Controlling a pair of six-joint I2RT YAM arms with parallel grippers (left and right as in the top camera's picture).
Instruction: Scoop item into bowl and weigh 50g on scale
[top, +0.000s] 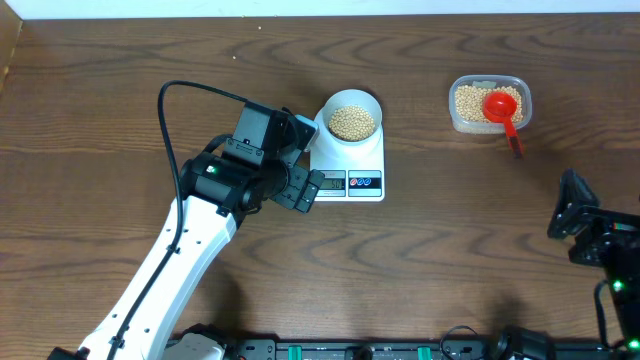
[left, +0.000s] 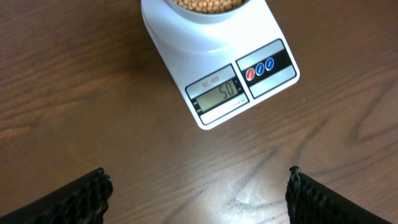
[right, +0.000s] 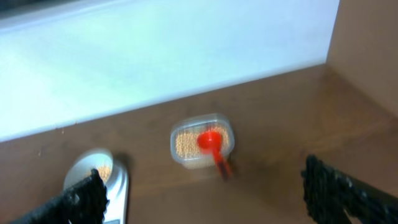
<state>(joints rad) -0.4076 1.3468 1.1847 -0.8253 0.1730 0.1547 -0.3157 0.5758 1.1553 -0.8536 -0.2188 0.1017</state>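
Fingers (left: 81, 199) of my left gripper (left: 199, 199) stood wide apart and held nothing, over bare table (top: 90, 100) just on the near side of the scale (left: 186, 56). Seen from overhead, that gripper sat beside the scale's near left corner; whether it touched the scale I could not tell. The scale's display (left: 221, 92) read 50, with round buttons (left: 260, 68) just to its right. On the far half of the scale stood the bowl (top: 323, 120), upright, with a heap of beans (top: 352, 123) inside it. My right gripper (right: 205, 205) was likewise spread wide and empty, well apart from the scale at the near right of the table. At the far right a clear plastic tub (top: 452, 105) held more beans, and a red scoop (top: 503, 107) lay in them, its handle reaching out past the tub's near edge
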